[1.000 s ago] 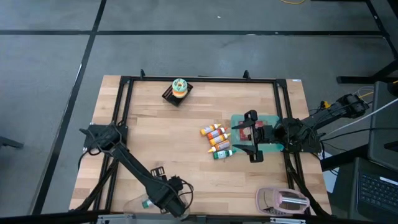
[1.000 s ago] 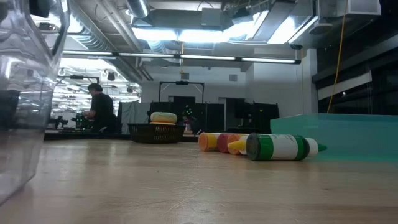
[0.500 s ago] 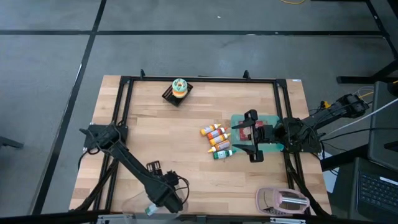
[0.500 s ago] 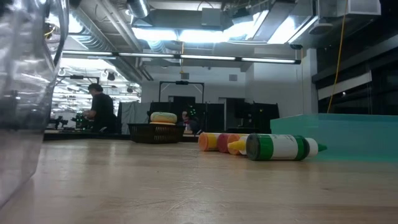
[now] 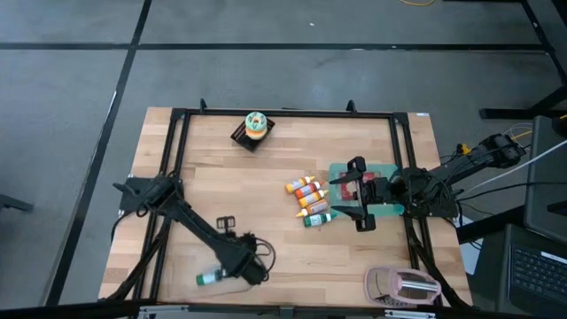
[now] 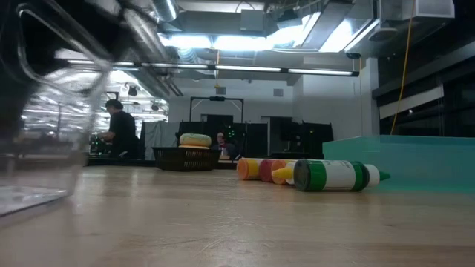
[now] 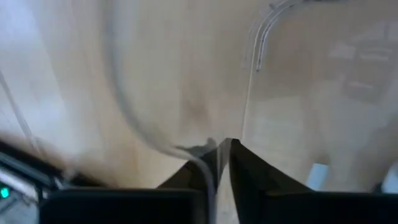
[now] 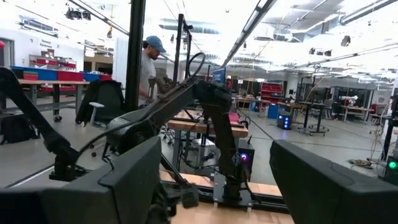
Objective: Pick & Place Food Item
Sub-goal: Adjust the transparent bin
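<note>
Green-capped bottle lies inside a clear container, just beside my left claw, on its outer side. The left claw is pinched tight on the thin wall of the clear container — that wall runs between my fingertips. Well away, my right claw hangs above the teal tray with jaws spread wide, holding nothing — a cluster of bottles lies just beyond it.

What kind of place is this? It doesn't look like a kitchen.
Probably a robotics lab or workshop: a wooden table framed by rails, more workbenches with gear in an open hall, and a person working under exposed ceiling lights.
</note>
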